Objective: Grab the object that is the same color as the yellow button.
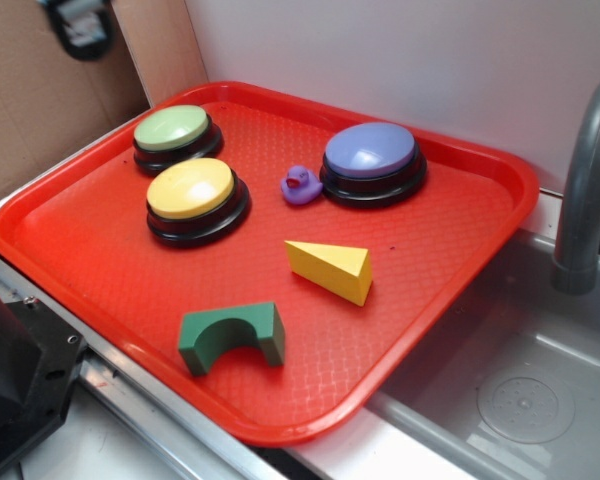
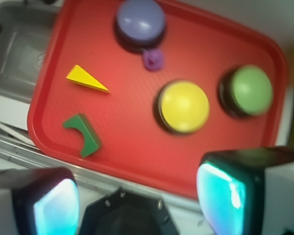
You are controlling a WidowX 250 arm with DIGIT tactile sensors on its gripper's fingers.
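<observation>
Fingers (image 2: 56,208) spread wide and empty above the red tray's (image 2: 49,132) near edge. On the tray, the yellow wedge (image 1: 330,270) lies apart from the yellow button (image 1: 192,192), beside the green arch block (image 1: 230,337).

Black-cased tool (image 2: 137,196) with two glowing pads, seen from the wrist

Two chunky fingers, one at the lower left (image 2: 44,203) and one at the lower right (image 2: 235,188), each a rounded black housing around a pale cyan-to-white translucent pad face. Wide gap between them. White or light grey block adjoining the right finger's outer side. Between and below, a dark angular, roughly hexagonal body (image 2: 130,215) with small pale specks like screw heads, blurred. In the exterior view, a black boxy base part (image 1: 15,385) at the lower left corner, with a few small screw points on its flat plate.
</observation>
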